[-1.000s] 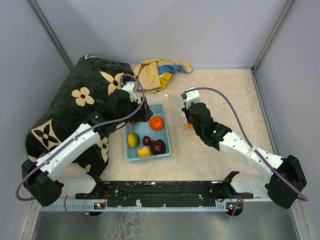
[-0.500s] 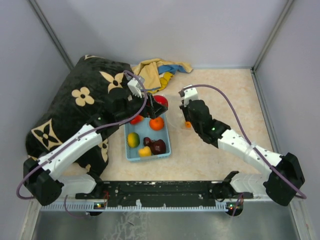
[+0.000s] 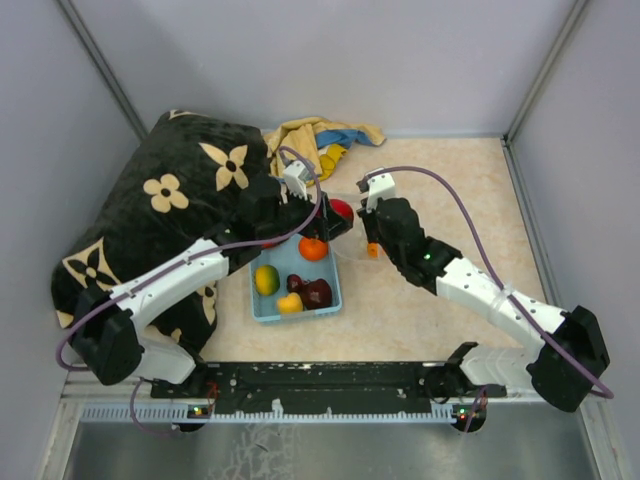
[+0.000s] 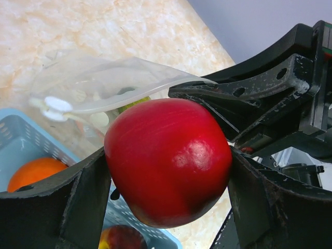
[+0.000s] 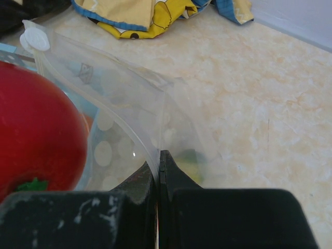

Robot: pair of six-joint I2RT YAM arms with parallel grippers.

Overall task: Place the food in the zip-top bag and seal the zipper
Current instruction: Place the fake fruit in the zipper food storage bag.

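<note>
Beige marbled counter (image 3: pixel 450 200) under grey walls, and far left lies a black flowered cushion (image 3: pixel 150 200), with a yellow-and-blue cloth (image 3: pixel 315 140) bunched at the back. Out over the cushion reaches the left tool (image 3: pixel 330 218), jaws spread wide around a shiny red fruit (image 4: pixel 168 161) and gripping it on both sides, up above the far right corner of the blue basket (image 3: pixel 333 300). Down in that basket sit an orange fruit (image 3: pixel 313 248), a yellow-green one (image 3: pixel 266 279), a yellow one (image 3: pixel 289 303) and a dark maroon one (image 3: pixel 315 291). Just right of the red fruit, the zip-top bag (image 5: pixel 119 119) stands with its mouth gaping towards it! Right tool (image 5: pixel 158 163) is pinched narrow on the zipper (image 5: pixel 104 116), holding that lip up, and something yellow-green (image 5: pixel 189 158) shows through the plastic by its tips
</note>
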